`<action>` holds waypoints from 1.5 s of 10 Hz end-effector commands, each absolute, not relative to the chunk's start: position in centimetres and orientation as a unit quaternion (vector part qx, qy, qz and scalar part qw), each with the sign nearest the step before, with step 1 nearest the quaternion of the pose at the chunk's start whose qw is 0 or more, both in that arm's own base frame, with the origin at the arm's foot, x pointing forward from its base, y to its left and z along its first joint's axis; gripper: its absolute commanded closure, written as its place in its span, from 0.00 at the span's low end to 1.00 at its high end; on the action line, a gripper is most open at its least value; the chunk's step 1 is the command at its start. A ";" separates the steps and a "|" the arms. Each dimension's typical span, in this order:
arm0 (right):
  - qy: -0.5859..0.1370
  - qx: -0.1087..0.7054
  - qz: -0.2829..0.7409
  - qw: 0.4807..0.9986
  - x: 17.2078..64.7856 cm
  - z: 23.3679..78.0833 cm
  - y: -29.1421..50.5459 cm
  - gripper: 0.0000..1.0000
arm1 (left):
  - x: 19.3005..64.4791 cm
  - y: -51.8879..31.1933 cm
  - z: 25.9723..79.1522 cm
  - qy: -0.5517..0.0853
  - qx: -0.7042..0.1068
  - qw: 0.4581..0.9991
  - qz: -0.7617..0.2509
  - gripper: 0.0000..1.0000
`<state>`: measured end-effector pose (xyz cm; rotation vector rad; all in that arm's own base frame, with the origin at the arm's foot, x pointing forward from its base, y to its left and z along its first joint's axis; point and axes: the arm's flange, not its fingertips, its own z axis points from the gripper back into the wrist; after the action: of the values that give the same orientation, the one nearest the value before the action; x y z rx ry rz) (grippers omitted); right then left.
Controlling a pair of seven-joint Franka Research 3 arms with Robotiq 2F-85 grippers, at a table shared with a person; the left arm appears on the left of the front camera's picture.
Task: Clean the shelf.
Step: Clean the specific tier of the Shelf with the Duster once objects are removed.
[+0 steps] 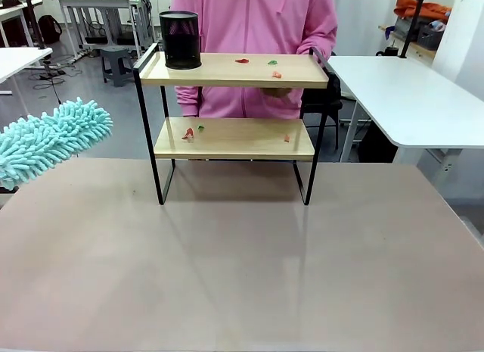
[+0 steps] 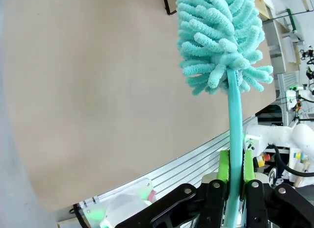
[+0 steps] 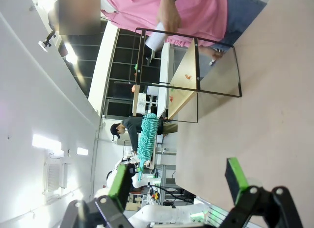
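We're looking across a plain beige surface [image 1: 242,269], and the shelf [image 1: 227,70] stands at its far middle, right in front of a person in a pink top [image 1: 253,19]. A black mesh cup [image 1: 180,39] sits at the left end of the top board. Small red and green scraps [image 1: 242,60] lie on both boards. On the left a fluffy turquoise duster [image 1: 45,140] hangs over the surface's edge, well apart from the shelf. The left tool [image 2: 236,162] is clamped on the duster's thin handle, green pads [image 2: 224,164] pressed to either side. The right tool [image 3: 177,178] hangs with its jaws spread wide and nothing between them. Around us are white tables [image 1: 393,95], a grey floor and bright ceiling lights.
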<state>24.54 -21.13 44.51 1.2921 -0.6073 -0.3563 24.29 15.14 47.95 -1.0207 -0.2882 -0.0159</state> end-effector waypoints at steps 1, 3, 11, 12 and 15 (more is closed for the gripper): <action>-0.284 0.593 -0.158 0.737 24.7 44.8 -21.1 0.00 | 24.2 15.4 48.3 -0.137 -0.496 0.858 -0.005 1.00; -0.284 0.593 -0.158 0.737 24.7 44.8 -21.1 0.00 | 24.3 15.1 48.0 -0.137 -0.487 0.863 -0.008 0.88; -0.284 0.593 -0.158 0.737 24.7 44.8 -21.1 0.00 | 18.3 7.8 55.5 -0.057 -0.388 0.869 -0.301 0.88; -0.284 0.593 -0.158 0.737 24.7 44.8 -21.1 0.00 | 18.7 5.4 55.6 -0.060 -0.365 0.876 -0.311 0.88; -0.284 0.593 -0.158 0.737 24.7 44.8 -21.1 0.00 | 19.8 -2.4 55.6 -0.075 -0.316 0.887 -0.327 0.88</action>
<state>24.53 -21.14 44.52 1.2920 -0.6070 -0.3565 19.44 -0.29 55.86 -0.6887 -0.1203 -0.7043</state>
